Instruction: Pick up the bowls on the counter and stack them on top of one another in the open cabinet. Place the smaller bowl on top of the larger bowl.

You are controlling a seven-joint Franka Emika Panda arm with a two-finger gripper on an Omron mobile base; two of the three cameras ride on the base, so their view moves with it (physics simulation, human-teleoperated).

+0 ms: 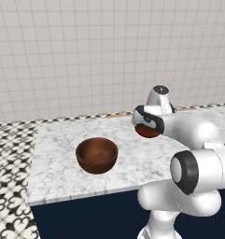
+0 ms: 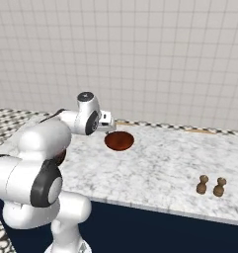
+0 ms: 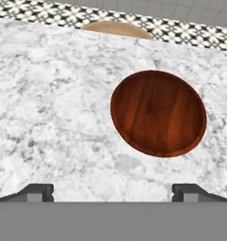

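Jaws wide above smaller bowl (image 3: 158,113)

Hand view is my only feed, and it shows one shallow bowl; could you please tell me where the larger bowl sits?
Observer: The larger bowl stands upright on the counter near its front edge, well apart from the smaller bowl.
Operator: Thank you. Is anything else standing on that counter?
Observer: Yes, two small brown shakers stand side by side near the front edge, far right in the right base view.
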